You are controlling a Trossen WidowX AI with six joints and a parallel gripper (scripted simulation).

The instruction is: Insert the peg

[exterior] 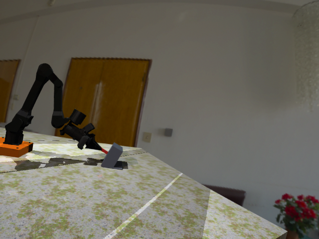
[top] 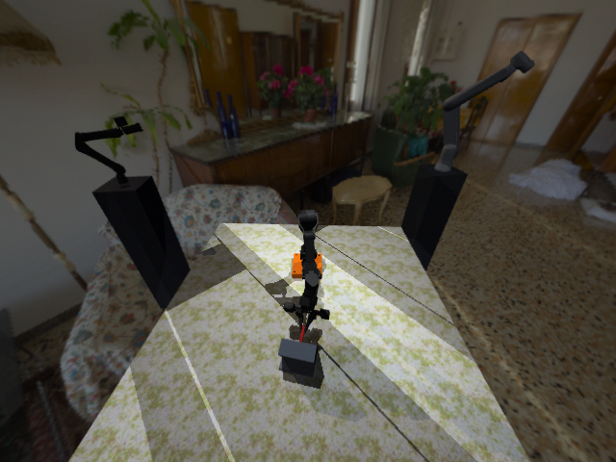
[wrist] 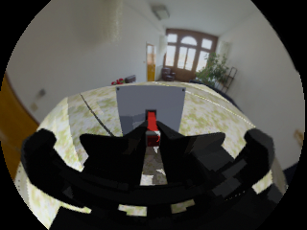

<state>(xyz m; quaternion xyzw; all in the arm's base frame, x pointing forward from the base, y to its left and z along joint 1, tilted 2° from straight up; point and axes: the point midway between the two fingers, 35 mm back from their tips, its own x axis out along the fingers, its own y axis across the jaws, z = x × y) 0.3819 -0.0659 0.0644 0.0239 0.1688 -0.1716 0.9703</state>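
Note:
A red peg (top: 302,334) (exterior: 104,151) (wrist: 152,123) is held tilted downward, its far end at the face of the grey sloped panel (top: 297,349) (exterior: 112,155) (wrist: 133,103). My gripper (top: 303,327) (exterior: 101,149) (wrist: 152,123) is shut on the peg, close in front of the panel. In the wrist view the peg's far end overlaps the dark square hole (wrist: 147,113), with dark showing above it and at its sides. The peg looks flat-sided and roughly lined up with the hole. How deep its end sits is hidden.
The arm's orange base (top: 296,269) (exterior: 15,150) stands on the patterned table (top: 239,397) (exterior: 77,200) behind the gripper. Two dark pedestals (top: 143,233) (top: 432,209) with other arms stand beyond the table's far corners in the top view. Shadows and light bands cross the tabletop.

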